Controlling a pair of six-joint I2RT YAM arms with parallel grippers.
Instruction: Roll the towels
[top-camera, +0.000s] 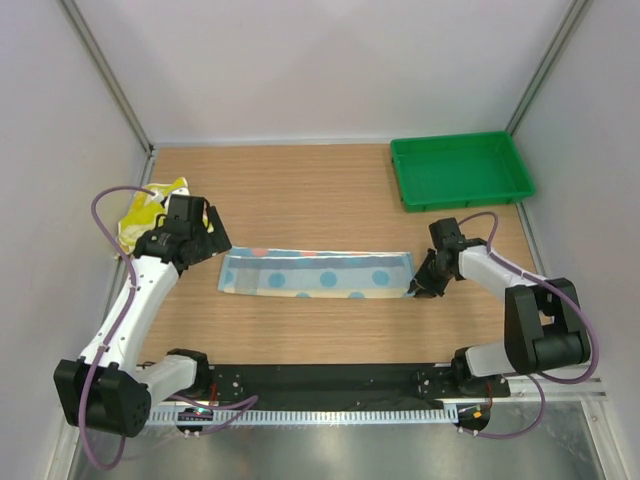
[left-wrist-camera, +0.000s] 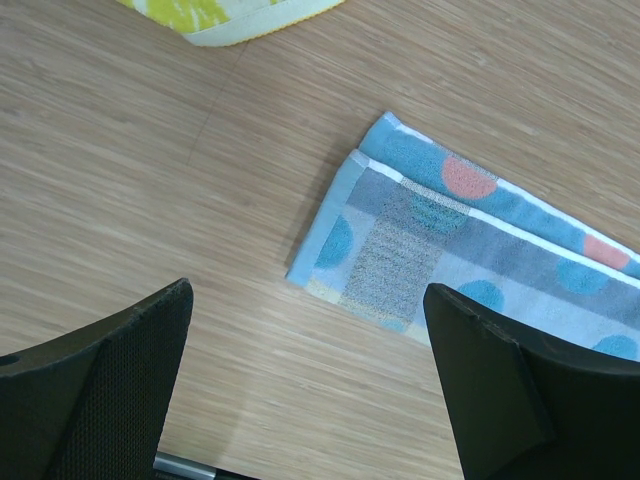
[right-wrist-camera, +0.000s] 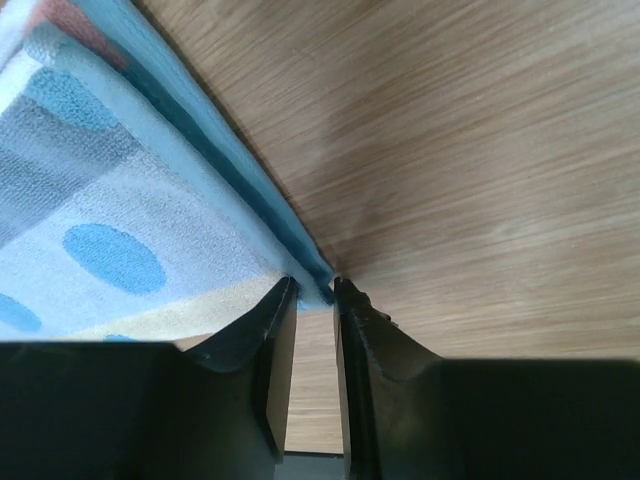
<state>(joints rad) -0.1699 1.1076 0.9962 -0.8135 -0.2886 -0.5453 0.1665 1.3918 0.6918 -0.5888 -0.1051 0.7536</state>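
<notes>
The light blue dotted towel (top-camera: 315, 273) lies folded into a long flat strip across the middle of the table. My right gripper (top-camera: 420, 281) is at its right end. In the right wrist view the jaws (right-wrist-camera: 315, 290) are nearly together, pinching the near right corner of the blue towel (right-wrist-camera: 120, 200) at their tips. My left gripper (top-camera: 205, 238) hovers just left of the strip's left end, open and holding nothing. The left wrist view shows that gripper (left-wrist-camera: 310, 385) over bare wood, short of the blue towel (left-wrist-camera: 450, 240). The yellow towel (top-camera: 150, 210) (left-wrist-camera: 230, 15) lies crumpled at the far left.
A green tray (top-camera: 460, 170) sits at the back right corner. White walls close the table on three sides. A black rail (top-camera: 320, 380) with the arm bases runs along the near edge.
</notes>
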